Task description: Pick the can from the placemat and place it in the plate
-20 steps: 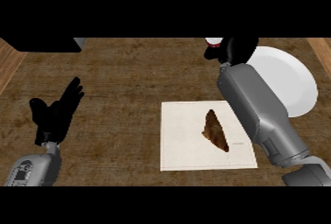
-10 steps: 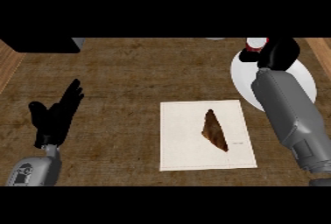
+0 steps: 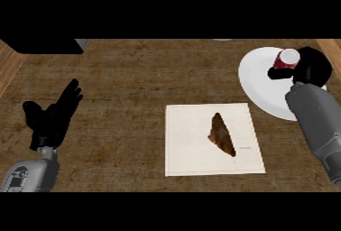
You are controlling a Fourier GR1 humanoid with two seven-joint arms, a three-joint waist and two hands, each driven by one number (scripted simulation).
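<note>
A red can (image 3: 287, 59) with a pale top is over the white plate (image 3: 263, 83) at the upper right. My right hand (image 3: 311, 67) is curled round the can from its right side, hiding most of its body. Whether the can rests on the plate or hangs just above it I cannot tell. The white placemat (image 3: 193, 153) lies at centre right with a brown pointed mark (image 3: 221, 134) on it and no can. My left hand (image 3: 52, 118) rests open at the left, fingers up.
A wooden edge (image 3: 8, 58) borders the counter at the left, and another shows at the top right corner (image 3: 331, 45). A dark block (image 3: 50, 45) sits at the back left.
My right arm has swung to the right with the can, from the counter's back edge to over the plate. The left hand has shifted slightly to the left.
</note>
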